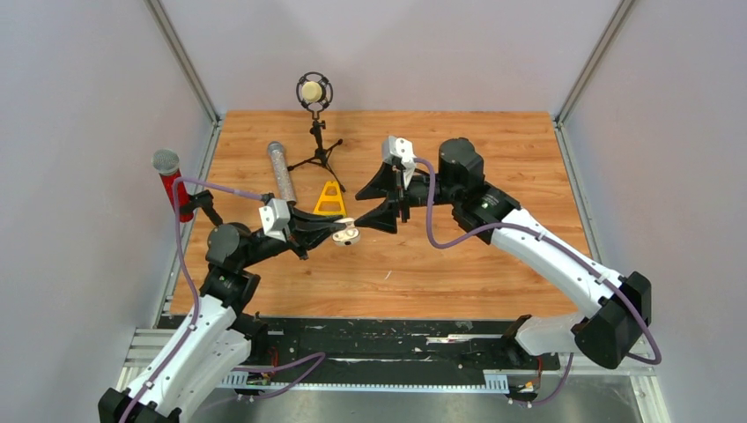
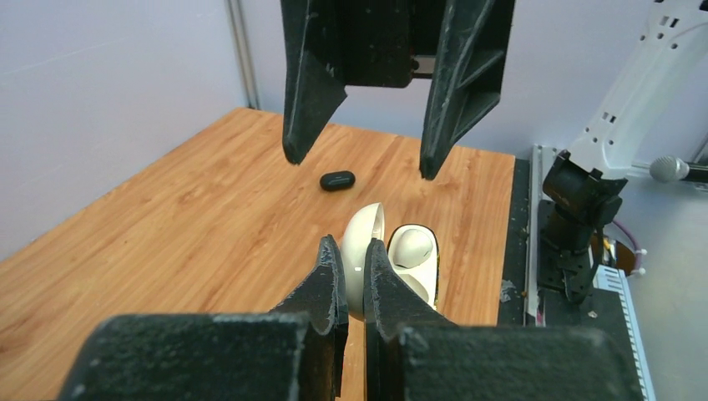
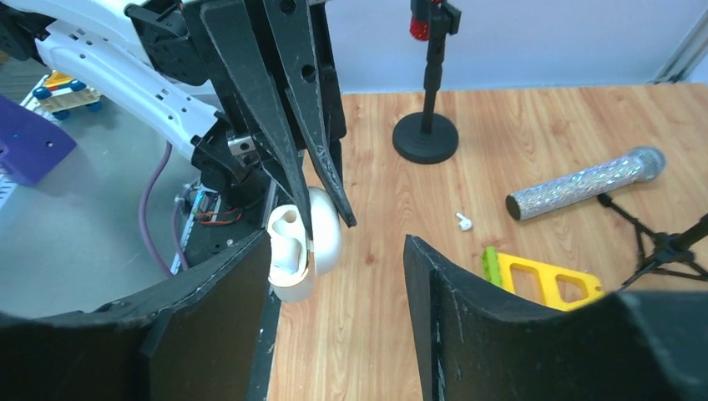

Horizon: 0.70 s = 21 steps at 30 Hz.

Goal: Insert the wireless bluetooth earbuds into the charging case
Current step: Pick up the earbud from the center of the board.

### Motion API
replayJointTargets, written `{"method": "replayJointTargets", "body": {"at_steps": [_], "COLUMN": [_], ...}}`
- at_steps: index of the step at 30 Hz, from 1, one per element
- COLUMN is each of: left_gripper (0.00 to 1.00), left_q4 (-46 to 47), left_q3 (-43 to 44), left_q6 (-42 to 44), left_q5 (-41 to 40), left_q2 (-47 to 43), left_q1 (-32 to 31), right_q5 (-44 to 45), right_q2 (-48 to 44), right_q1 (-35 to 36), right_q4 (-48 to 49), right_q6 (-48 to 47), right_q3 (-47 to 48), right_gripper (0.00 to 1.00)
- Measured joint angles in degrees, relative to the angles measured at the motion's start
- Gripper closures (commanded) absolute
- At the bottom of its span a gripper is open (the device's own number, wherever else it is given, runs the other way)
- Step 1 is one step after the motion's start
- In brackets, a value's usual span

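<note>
Charging case [image 2: 364,238], one earbud [image 2: 412,245] inside, pinched by left tool [image 2: 351,251]; right tool [image 2: 361,167] spread.

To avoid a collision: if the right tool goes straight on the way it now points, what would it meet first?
Most likely the open charging case, held up by its lid in the shut left tool; depth is unclear.
</note>
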Motion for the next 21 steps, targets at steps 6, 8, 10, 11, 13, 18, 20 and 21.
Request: {"method": "replayJointTargets", "body": {"at_steps": [6,8,10,11,13,18,20,21], "left_gripper": [1.00,1.00,1.00,1.00,1.00,1.00,1.00,1.00], "left_q4": [0.22,0.22,0.20,0.20,0.20,0.22,0.20,0.17], "left_q3": [0.63,0.63,0.63,0.63,0.63,0.63,0.63,0.63], "left_q6": [0.02,0.00,0.00,0.00,0.00,0.02,0.02,0.02], "left_q5": [1.68,1.86,1.92,1.92,1.92,1.92,1.90,1.88], "left_q2": [0.28,0.28,0.37,0.44,0.52,0.57,0.57,0.57], "left_q1": [0.00,0.00,0.00,0.00,0.00,0.00,0.00,0.02], "right_q5": [-1.99,-2.56,-3.06,-3.28,-3.45,-3.87,-4.09,-4.39], "right_q2": [2.23,3.08,3.80,4.09,4.44,4.94,5.27,5.55], "right_q1": [0.00,0.00,0.00,0.00,0.00,0.00,0.00,0.00], "right_q4": [-1.97,-2.05,-2.38,-2.54,-2.84,-3.21,-3.23,-3.28], "right_q6": [0.94,1.03,1.22,1.25,1.38,1.51,1.55,1.62], "right_q3": [0.24,0.35,0.66,0.79,1.09,1.73,1.88,1.99], "right_gripper": [0.50,0.52,0.55,0.56,0.58,0.61,0.63,0.64]}}
